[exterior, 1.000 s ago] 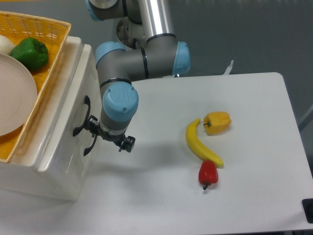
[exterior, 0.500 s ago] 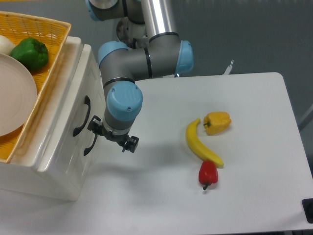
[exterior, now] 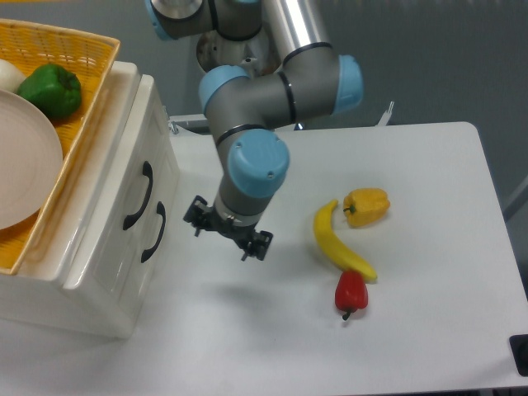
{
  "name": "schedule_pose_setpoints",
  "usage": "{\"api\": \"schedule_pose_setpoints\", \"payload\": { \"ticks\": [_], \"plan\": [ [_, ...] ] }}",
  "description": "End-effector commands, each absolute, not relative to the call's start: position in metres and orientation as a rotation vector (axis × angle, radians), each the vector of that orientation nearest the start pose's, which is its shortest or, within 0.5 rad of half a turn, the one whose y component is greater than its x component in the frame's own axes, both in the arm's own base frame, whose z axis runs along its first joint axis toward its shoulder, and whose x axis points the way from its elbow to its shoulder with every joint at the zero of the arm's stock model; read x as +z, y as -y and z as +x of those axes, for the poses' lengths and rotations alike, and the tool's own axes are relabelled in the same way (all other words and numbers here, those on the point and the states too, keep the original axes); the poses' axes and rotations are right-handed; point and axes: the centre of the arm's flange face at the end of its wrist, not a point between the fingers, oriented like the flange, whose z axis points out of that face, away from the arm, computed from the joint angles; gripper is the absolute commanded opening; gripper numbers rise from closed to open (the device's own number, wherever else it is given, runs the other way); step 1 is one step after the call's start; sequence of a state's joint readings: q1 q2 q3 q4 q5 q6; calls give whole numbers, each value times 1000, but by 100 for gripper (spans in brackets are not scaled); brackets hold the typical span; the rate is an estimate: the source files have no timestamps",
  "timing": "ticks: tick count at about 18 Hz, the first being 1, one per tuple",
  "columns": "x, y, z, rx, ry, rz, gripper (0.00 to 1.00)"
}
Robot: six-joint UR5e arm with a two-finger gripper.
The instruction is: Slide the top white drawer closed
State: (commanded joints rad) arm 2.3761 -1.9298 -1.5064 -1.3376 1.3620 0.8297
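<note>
The white cabinet stands at the left of the table. The top white drawer [exterior: 115, 186] has its front panel flush with the lower drawer front, and its black curved handle [exterior: 139, 195] faces right. My gripper [exterior: 228, 233] hangs above the table to the right of the cabinet, clear of both handles. Its fingers [exterior: 197, 221] are spread apart with nothing between them.
The lower drawer's black handle [exterior: 153, 233] sits just below the top one. A yellow wicker basket [exterior: 78, 49] on the cabinet holds a green pepper [exterior: 51, 89] and a white plate [exterior: 25, 157]. A banana [exterior: 338, 243], a yellow pepper [exterior: 366, 205] and a red pepper [exterior: 351, 291] lie to the right.
My gripper has moved right, away from the drawer front it was close against. The drawer front has not visibly moved.
</note>
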Motion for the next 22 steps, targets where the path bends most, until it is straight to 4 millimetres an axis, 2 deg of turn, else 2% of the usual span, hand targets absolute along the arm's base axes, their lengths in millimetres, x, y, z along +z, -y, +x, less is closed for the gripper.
{"api": "schedule_pose_setpoints", "payload": {
  "ticks": [4, 7, 16, 22],
  "plan": [
    [345, -518, -367, -204, -167, -3055, 100],
    [350, -499, -386, -139, -201, -3090, 100],
    [354, -441, -452, -96, -436, -3066, 100],
    [364, -413, -475, -56, -534, -3039, 100]
  ]
}}
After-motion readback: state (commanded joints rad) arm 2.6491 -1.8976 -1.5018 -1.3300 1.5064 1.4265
